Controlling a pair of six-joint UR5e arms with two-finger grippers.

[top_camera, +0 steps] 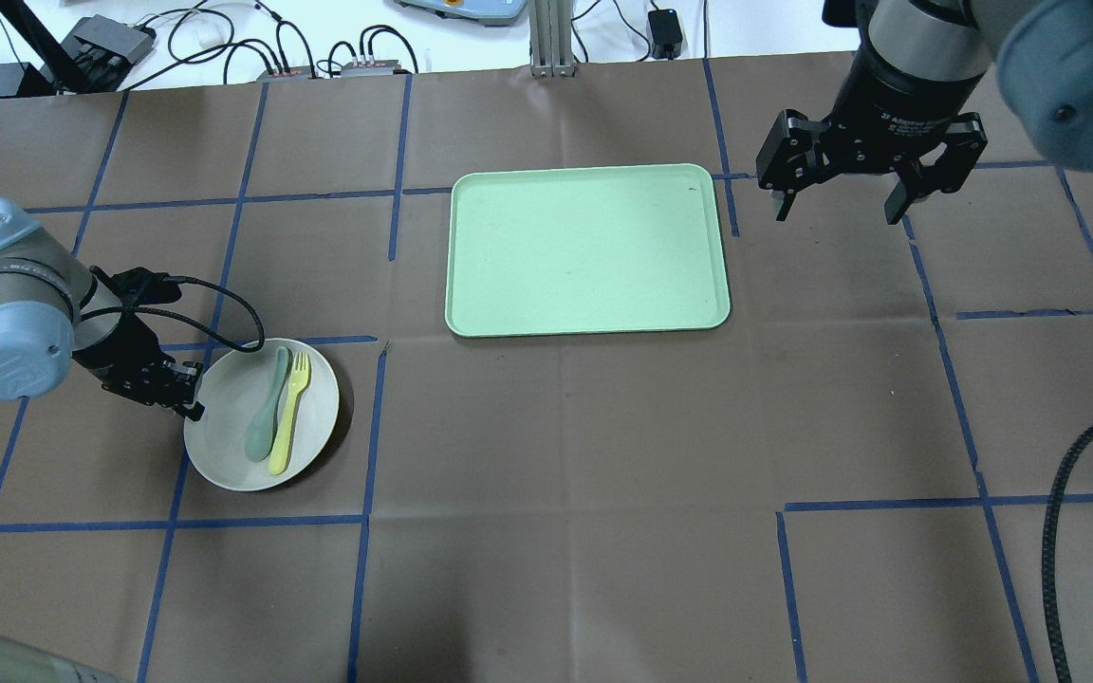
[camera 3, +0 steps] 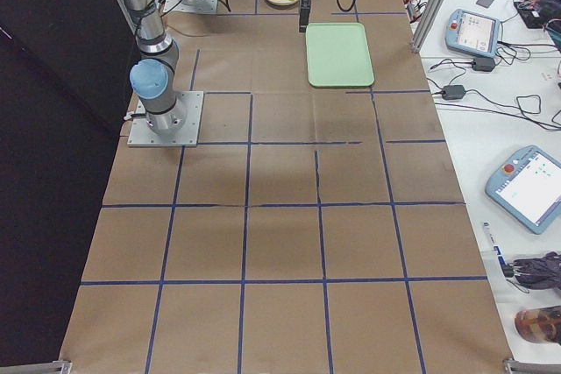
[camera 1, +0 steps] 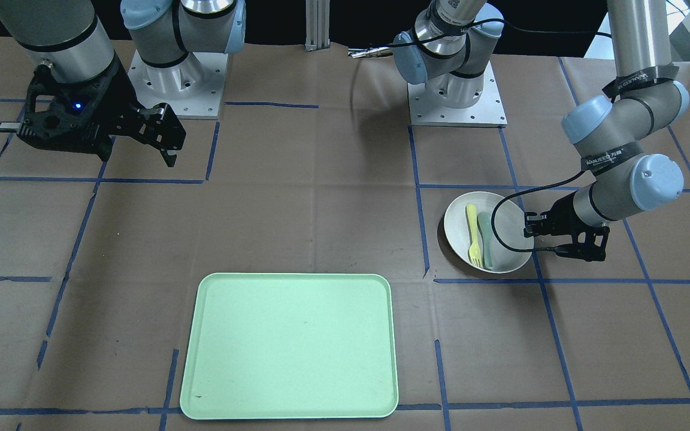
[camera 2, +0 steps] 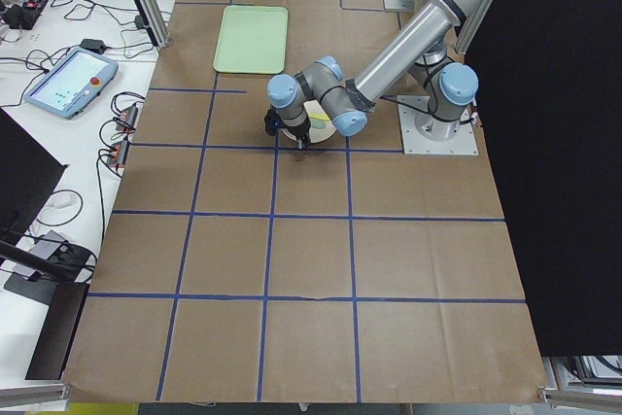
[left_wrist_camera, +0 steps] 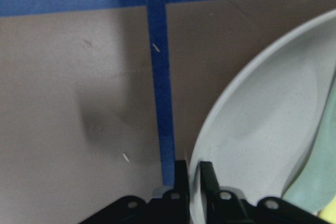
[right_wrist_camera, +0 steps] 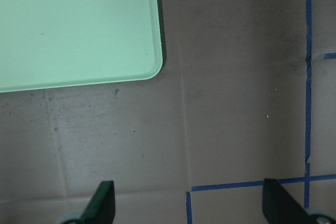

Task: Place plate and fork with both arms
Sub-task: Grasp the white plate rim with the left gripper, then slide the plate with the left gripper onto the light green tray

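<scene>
The off-white plate [top_camera: 224,446] lies on the table at my left, on the right in the front view [camera 1: 456,224]. The pale yellow fork [top_camera: 290,408] lies in it beside a grey-green spoon [top_camera: 267,410]; the fork also shows in the front view [camera 1: 472,233]. My left gripper [top_camera: 188,398] is at the plate's left rim. In the left wrist view the plate [left_wrist_camera: 262,129] has its rim pinched between the nearly shut fingers of that gripper [left_wrist_camera: 194,179]. My right gripper [top_camera: 836,204] is open and empty, hovering above the table just right of the tray.
The rectangular pale green tray [top_camera: 589,249] lies at the table's middle, far side; its corner shows in the right wrist view [right_wrist_camera: 79,24]. Blue tape lines cross the brown table cover. A black cable loops from the left wrist over the plate.
</scene>
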